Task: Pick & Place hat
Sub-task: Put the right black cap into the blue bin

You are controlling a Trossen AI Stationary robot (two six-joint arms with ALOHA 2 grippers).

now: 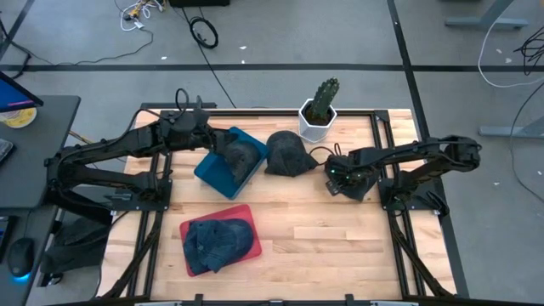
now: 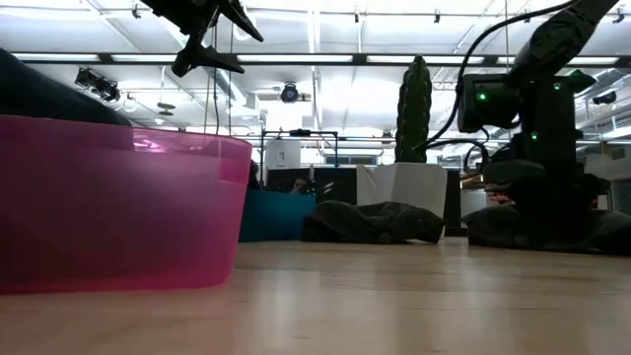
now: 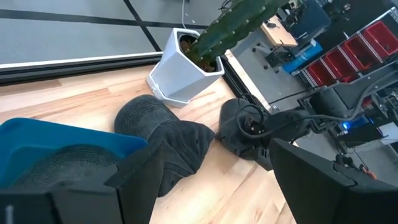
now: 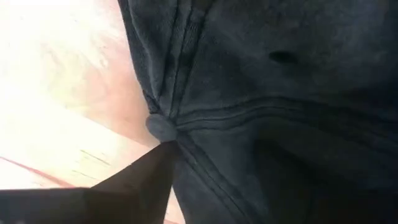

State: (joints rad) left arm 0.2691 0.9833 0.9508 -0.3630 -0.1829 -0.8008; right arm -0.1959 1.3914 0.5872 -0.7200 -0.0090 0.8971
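Hats: we see four. Denim hat [image 1: 218,242] in red bin [image 1: 257,247], near left. Grey hat [image 1: 242,155] in blue bin [image 1: 214,174]; left claw [image 1: 219,143] above, fingers apart. Black hat [image 1: 287,154] loose on worktop [image 1: 323,238]. Right claw [image 1: 343,180] down on dark hat [image 4: 280,93]; grip we cannot tell.

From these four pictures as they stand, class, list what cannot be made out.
- Right gripper, high view: its grip on the hat under it is unclear.
- Right wrist view: dark hat fills most of the picture; no grip visible.
- Pink bin, low view: its wall hides the contents.
- Blue bin, left wrist view: cut off by the edge.
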